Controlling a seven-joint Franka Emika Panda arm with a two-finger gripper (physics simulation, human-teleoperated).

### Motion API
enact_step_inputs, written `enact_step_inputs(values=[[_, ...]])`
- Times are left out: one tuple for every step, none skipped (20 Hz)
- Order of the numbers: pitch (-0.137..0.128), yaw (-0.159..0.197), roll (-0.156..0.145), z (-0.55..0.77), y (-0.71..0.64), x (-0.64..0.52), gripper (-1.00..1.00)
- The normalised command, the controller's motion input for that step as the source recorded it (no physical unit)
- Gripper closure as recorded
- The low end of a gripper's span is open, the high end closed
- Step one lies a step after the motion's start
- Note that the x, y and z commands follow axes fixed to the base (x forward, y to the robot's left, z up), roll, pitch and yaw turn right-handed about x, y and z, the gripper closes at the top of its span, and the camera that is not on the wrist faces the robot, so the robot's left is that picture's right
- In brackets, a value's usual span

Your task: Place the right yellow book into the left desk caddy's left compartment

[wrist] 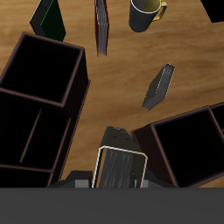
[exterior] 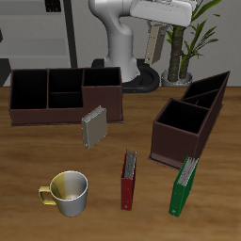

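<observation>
Wrist view: pincer (wrist: 120, 179) clamping right yellow book (wrist: 120, 166).

Wooden table (exterior: 24, 155) with desk clutter.
A wide, low brown organiser (exterior: 64, 96) sits toward the back edge, and a tan-grey speckled book (exterior: 94, 127) stands just in front of it. Near the front edge are a metal mug (exterior: 66, 191) with a yellow handle, a red-spined book (exterior: 129, 180) and a green book (exterior: 184, 185). A potted plant (exterior: 188, 38) stands behind the table.

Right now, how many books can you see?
4: a speckled tan book in the claw, its twin standing before the wide organiser, a red-spined book and a green book near the table front edge. None seems hidden.
</observation>
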Motion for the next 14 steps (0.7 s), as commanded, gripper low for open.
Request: enact_step_inputs(values=[[0.025,0.01,0.105,-0.14,0.58,-0.3,1.0],[-0.077,0.068,-0.039,-0.01,0.4,-0.35,1.0],[-0.046,0.038,-0.013,0.0,0.23,-0.18,1.0],[0.013,0.037,0.084,-0.12,0.61,-0.37,1.0],[0.051,0.035,0.078,-0.14,0.54,-0.31,1.0],[-0.039,0.077,0.001,-0.1,0.48,-0.35,1.0],[-0.007,0.025,0.085,-0.16,0.52,-0.37,1.0],[0.022,0.068,0.073,-0.21,0.58,-0.17,1.0],[-0.043,0.102,0.107,-0.16,0.64,-0.38,1.0],[0.019,0.04,0.062,-0.08,0.24,-0.19,1.0],[0.025,0.045,0.06,-0.14,0.44,-0.24,1.0],[-0.027,0.056,0.032,-0.09,0.38,-0.23,1.0],[-0.026,0.046,0.056,-0.06,0.38,-0.14,1.0],[0.023,-0.042,0.02,-0.04,0.28,-0.2,1.0]])
